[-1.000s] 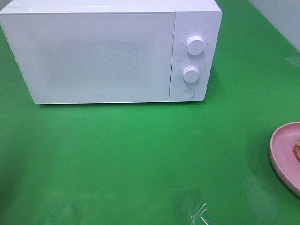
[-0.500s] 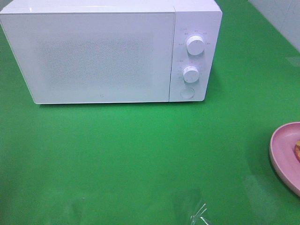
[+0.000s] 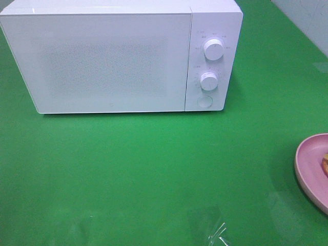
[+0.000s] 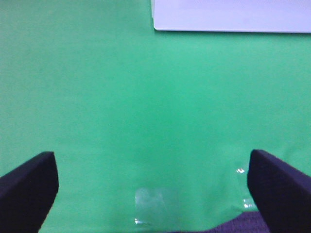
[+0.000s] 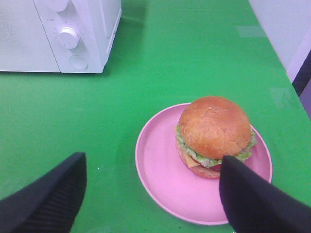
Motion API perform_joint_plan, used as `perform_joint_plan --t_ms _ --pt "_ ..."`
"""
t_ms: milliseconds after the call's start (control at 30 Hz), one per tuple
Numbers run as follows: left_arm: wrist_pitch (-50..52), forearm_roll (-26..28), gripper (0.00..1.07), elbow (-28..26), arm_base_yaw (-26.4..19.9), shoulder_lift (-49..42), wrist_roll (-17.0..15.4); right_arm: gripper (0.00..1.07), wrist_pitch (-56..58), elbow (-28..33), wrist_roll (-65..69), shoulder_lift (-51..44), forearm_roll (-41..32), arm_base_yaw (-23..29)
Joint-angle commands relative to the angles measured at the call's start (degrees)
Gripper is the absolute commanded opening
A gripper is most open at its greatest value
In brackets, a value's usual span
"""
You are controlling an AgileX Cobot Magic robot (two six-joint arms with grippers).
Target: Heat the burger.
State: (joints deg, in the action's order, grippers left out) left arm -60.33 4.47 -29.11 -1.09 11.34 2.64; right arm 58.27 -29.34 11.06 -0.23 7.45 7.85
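Note:
The burger, with a golden-brown bun, green lettuce and yellow cheese, sits on a pink plate. In the exterior high view only a sliver of the burger and part of the plate show at the right edge. The white microwave stands at the back with its door shut and also shows in the right wrist view. My right gripper is open and empty, just short of the plate. My left gripper is open and empty over bare green table. Neither gripper shows in the exterior high view.
The microwave has two knobs, upper and lower, and a round button on its right panel. The green table spreads in front of it. A light wall bounds the table's right side.

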Motion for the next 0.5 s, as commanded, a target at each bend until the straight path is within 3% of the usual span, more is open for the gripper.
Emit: perform_joint_plan --t_ms 33,233,500 --pt "0.69 0.52 0.99 0.40 -2.29 -3.67 -0.06 0.73 -0.52 0.11 -0.40 -1.49 -0.17 -0.40" --pt "0.69 0.57 0.99 0.46 -4.13 -13.35 -0.06 0.73 -0.52 0.11 -0.40 -1.49 -0.17 -0.40" --pt "0.69 0.80 0.99 0.46 -4.13 -12.95 -0.06 0.73 -0.52 0.11 -0.40 -1.43 -0.23 -0.40"
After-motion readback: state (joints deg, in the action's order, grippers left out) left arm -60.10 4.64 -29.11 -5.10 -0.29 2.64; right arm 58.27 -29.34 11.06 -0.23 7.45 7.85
